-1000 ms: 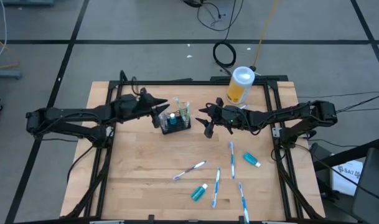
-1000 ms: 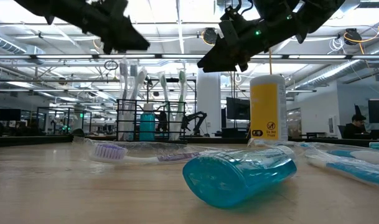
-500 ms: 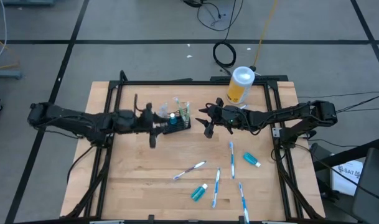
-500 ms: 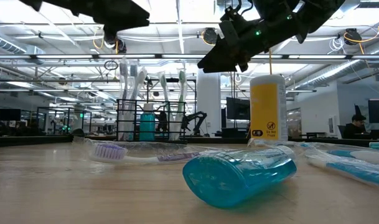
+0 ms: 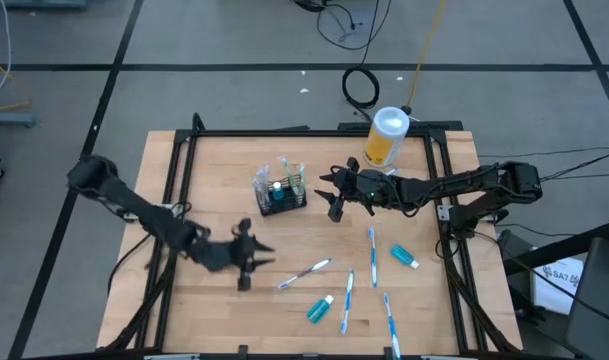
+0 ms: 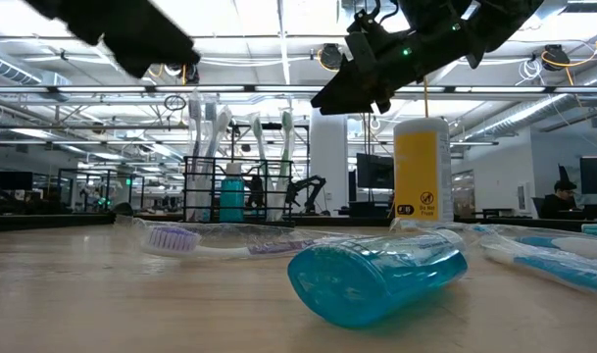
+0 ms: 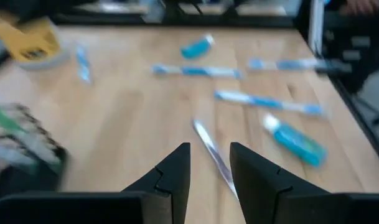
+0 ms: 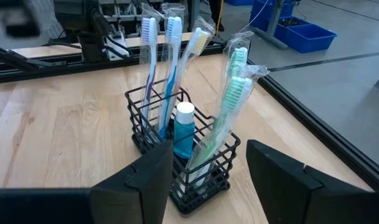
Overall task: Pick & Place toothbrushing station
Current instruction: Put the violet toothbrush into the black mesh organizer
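The black wire-mesh caddy [image 5: 281, 194] stands upright on its base on the table's far middle, with several wrapped toothbrushes and a teal tube standing in it; it also shows in the right wrist view [image 8: 180, 158]. My right gripper [image 5: 334, 198] is open and empty just right of the caddy, its fingers pointing at it. My left gripper [image 5: 256, 256] is open and empty over the near left of the table, pointing at a loose toothbrush [image 7: 211, 152] that lies flat on the wood [image 5: 304, 272]. A teal tube [image 5: 320, 308] lies near it.
More loose toothbrushes [image 5: 372, 248] [image 5: 348, 298] [image 5: 390, 322] and a second teal tube [image 5: 404, 257] lie on the table's near right. A yellow canister with a white lid [image 5: 386, 138] stands at the far edge. A black frame [image 5: 174, 200] borders the tabletop.
My left gripper has swung away from the caddy toward the table's near edge and now stands left of the loose toothbrush. The caddy has stayed in place.
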### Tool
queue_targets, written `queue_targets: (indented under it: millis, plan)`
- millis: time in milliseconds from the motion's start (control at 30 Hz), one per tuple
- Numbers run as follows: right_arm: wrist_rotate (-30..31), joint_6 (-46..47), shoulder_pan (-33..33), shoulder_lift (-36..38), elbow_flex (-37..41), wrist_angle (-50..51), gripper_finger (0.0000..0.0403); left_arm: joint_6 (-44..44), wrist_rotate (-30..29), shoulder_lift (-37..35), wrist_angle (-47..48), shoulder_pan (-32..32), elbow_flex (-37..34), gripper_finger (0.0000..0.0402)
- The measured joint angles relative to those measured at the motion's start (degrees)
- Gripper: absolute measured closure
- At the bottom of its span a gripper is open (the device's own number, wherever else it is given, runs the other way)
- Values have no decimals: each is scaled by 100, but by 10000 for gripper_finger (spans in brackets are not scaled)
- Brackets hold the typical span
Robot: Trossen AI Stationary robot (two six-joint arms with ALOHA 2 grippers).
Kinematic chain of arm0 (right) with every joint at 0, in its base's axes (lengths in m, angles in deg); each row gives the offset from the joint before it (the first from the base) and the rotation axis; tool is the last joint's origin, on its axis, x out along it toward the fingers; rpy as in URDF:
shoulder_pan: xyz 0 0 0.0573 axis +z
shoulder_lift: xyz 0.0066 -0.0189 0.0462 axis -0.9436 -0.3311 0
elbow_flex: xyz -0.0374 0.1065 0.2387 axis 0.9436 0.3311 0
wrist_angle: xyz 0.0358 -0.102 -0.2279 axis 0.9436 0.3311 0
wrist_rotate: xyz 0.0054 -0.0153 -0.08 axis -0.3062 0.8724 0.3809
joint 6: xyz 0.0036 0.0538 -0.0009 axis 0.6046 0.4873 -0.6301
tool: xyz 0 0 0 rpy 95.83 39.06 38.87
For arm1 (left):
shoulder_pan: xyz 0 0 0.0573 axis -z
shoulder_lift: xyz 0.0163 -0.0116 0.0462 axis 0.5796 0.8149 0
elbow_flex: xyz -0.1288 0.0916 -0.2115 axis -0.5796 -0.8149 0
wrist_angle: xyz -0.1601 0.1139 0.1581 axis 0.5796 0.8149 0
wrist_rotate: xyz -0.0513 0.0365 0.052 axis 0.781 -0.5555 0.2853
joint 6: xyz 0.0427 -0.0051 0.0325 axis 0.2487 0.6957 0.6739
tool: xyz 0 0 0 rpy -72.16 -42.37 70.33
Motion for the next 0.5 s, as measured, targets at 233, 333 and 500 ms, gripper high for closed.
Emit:
queue_targets:
  millis: [233,333,500]
  plan:
    - [-2,202,0,0,0,24,206,-786,-62,1401,-700,684,0,284]
    - [-4,236,0,0,0,23,206,-816,51,1865,-1175,865,0,284]
    - [-2,342,35,-3,0,26,206,-844,204,2235,-1469,997,-1,284]
